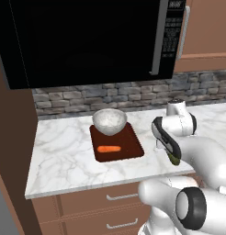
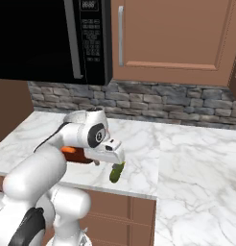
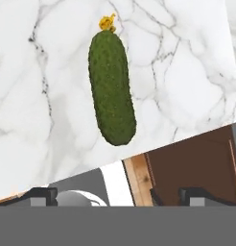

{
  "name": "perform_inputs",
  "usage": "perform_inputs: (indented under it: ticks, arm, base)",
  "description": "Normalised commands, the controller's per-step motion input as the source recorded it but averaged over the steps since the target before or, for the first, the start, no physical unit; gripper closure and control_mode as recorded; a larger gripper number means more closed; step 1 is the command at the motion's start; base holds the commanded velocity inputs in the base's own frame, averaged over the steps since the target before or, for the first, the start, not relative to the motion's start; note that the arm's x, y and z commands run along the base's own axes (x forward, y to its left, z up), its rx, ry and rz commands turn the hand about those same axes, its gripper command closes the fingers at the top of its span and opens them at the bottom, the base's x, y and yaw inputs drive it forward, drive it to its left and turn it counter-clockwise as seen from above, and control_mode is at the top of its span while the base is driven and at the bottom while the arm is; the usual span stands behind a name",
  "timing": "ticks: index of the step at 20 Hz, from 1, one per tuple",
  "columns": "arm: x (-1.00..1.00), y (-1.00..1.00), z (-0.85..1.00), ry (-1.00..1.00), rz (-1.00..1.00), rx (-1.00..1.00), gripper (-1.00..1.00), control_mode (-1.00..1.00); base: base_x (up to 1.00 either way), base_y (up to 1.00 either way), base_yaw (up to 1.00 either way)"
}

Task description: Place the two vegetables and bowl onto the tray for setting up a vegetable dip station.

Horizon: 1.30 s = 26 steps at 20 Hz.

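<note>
Cucumber (image 3: 111, 89): dark green, stubby, yellow stem nub at one end. Lies flat on the white marble tabletop (image 3: 38, 96), upper centre of the hand view, long axis near vertical in frame, nub toward the top. In the right base view the cucumber (image 2: 117, 172) sits near the tabletop's front edge, lower centre of frame, just under the tool (image 2: 109, 154). In the left base view only a sliver of cucumber (image 1: 174, 160) shows at right centre, beside the arm.

Tool: jaws wide, nothing between them; fingertips (image 3: 43, 196) at the bottom of the hand view, apart from the cucumber.

Tray (image 1: 133, 149): dark reddish-brown, centre of the left base view, well apart from the cucumber. Bowl (image 1: 109, 121) stands on the tray's far end. Carrot (image 1: 108, 148) lies on the tray, nearer the front, apart from the bowl. In the right base view, an orange bit of carrot (image 2: 68, 150) shows behind the arm.

Surroundings: black microwave (image 1: 87, 36) upper left, stone backsplash (image 1: 133, 94) behind the tabletop, wooden drawers (image 1: 101, 202) below.
</note>
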Motion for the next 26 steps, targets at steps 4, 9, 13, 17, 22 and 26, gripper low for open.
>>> perform_inputs:
  ticks: [4, 9, 13, 17, 22, 26]
  arm:
    - [0.11, -0.26, -0.32, 0.05, -0.12, -0.02, -1.0, -1.0]
    - [0.18, -0.15, -0.38, 0.02, -0.1, 0.0, -1.0, -1.0]
    - [0.33, -0.1, -0.28, 0.0, -0.03, 0.0, -1.0, -1.0]
    - [0.34, -0.04, -0.24, 0.0, 0.0, 0.0, -1.0, -1.0]
    - [0.32, -0.02, -0.2, 0.0, 0.0, 0.0, -1.0, -1.0]
    - [0.2, 0.0, -0.28, 0.0, 0.01, 0.0, -1.0, -1.0]
  base:
    - [0.0, 0.0, 0.0]
    - [0.0, 0.0, 0.0]
    - [0.0, 0.0, 0.0]
    - [0.0, 0.0, 0.0]
    - [0.0, 0.0, 0.0]
    - [0.0, 0.0, 0.0]
